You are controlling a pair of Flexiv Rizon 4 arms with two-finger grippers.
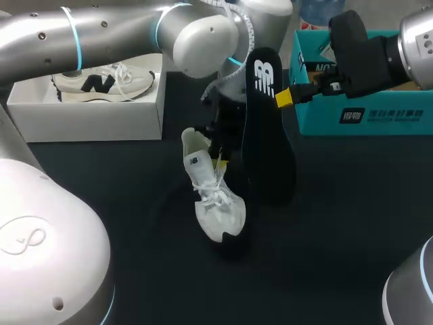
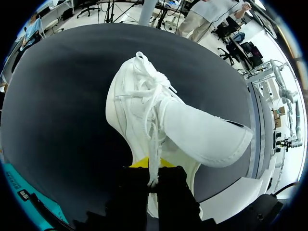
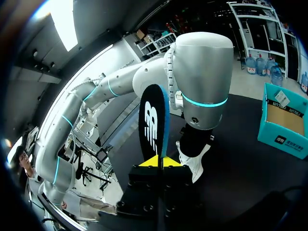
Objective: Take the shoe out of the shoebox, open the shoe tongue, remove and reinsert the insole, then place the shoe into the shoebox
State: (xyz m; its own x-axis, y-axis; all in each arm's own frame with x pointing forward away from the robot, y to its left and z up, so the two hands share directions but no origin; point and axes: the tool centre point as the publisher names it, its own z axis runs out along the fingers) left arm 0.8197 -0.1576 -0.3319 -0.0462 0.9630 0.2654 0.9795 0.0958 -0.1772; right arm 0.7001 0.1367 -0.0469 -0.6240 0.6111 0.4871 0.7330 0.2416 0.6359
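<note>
So right now the shoe point(image 1: 215, 200) is out of the box, sitting on the black table point(image 1: 338, 223) around the middle, toe toward the robot. The left arm point(image 1: 122, 34) comes in from the left, crosses to the middle and bends straight down over the heel end. The left claw point(image 1: 218, 161) points down into the shoe's opening. In the left wrist view its yellow tips point(image 2: 150, 163) look pinched together on the shoe point(image 2: 144, 106) right by the laces, with one lace end dangling between the fingers. The tongue point(image 2: 207, 134) is flopped out to one side.

The right arm reaches in from the right, roughly level, and the right claw point(image 1: 284, 98) is clamped on the black insole point(image 1: 267, 135). It grips it near the upper end, so the insole hangs almost upright just beside the shoe. From the right wrist view you see the insole's logo side, squeezed between the yellow tips point(image 3: 159, 162), with the left arm's wrist right behind it.

The white shoebox point(image 1: 88, 115) sits off to the left with a second shoe point(image 1: 101, 82) inside. A teal box point(image 1: 365, 115) is at the far right, behind the right claw.
</note>
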